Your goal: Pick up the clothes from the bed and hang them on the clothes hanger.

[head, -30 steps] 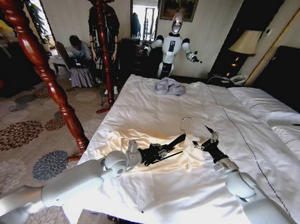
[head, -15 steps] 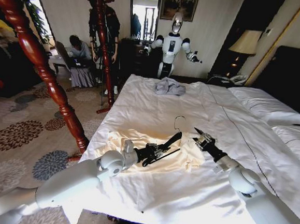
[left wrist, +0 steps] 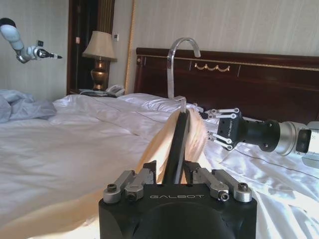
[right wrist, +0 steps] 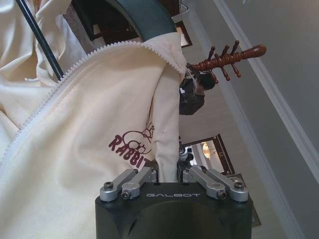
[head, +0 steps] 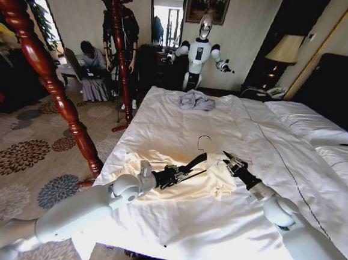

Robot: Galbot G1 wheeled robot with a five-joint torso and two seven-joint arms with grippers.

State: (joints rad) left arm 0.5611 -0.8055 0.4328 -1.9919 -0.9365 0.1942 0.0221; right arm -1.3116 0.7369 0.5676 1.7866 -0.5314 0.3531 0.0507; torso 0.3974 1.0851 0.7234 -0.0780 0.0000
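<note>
The left end effector (left wrist: 177, 180) was clamped on one arm of the black clothes hanger (head: 193, 165), holding it raised off the bed (head: 180, 121) with its silver hook (left wrist: 179, 64) uppermost, probably so that fabric could be drawn over the free arm. The right end effector (right wrist: 169, 175) was pinched shut on an edge of the cream-yellow sweatshirt (right wrist: 84, 129) beside its zip, just past the dark chest mark (right wrist: 128, 145), lifting that front panel toward the hanger. In the head view the right end effector sat just beside the hanger, and the rest of the sweatshirt lay spread on the white sheet beneath both arms, near the bed's left edge
</note>
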